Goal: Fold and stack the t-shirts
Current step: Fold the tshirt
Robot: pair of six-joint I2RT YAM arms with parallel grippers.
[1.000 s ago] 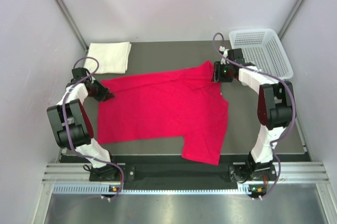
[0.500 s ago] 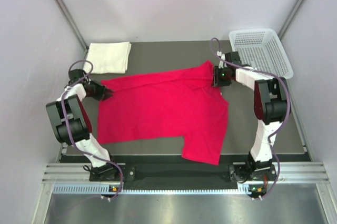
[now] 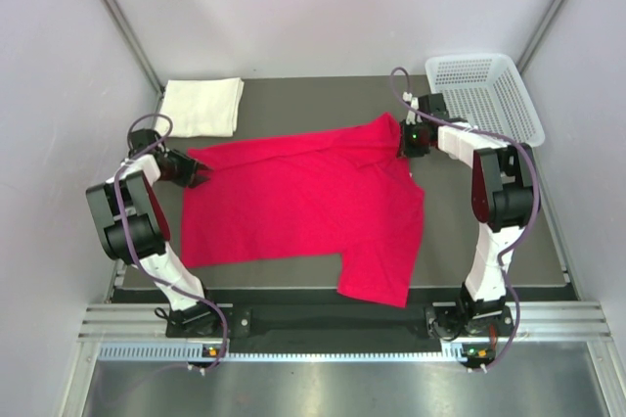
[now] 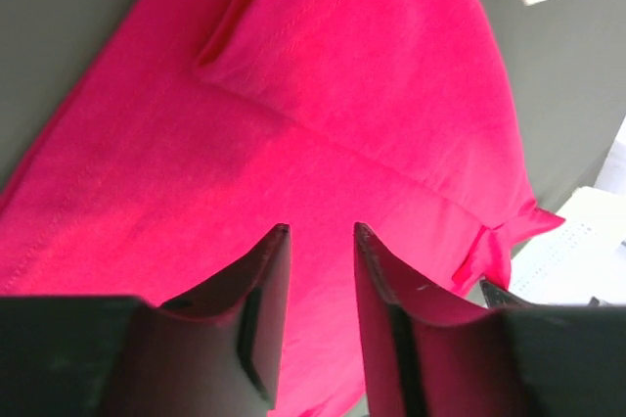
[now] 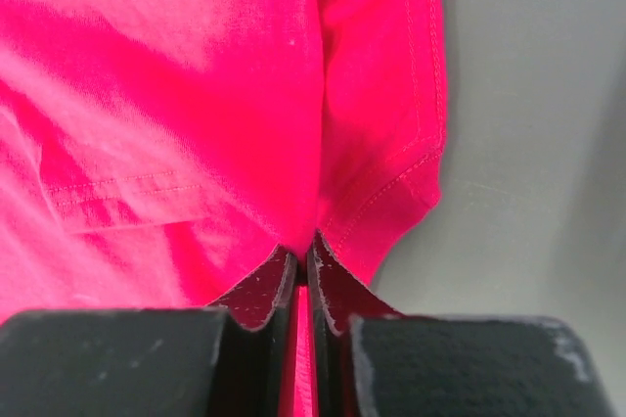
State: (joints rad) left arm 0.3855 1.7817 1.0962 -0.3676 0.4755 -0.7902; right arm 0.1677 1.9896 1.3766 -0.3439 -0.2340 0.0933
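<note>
A bright red t-shirt lies spread over the dark table. My right gripper sits at its far right corner, shut on a pinched fold of the red cloth beside the hemmed sleeve. At the shirt's left edge my left gripper stands open, its fingers apart just over the red fabric with nothing between them. A cream-white t-shirt rests folded at the far left of the table.
A white plastic mesh basket stands at the far right corner, close behind the right arm. Grey walls enclose the table on three sides. Bare dark table shows beyond the red shirt.
The right gripper has closed on the red shirt's far right corner. The left gripper's fingers have spread apart at the shirt's left edge. The shirt itself has barely shifted.
</note>
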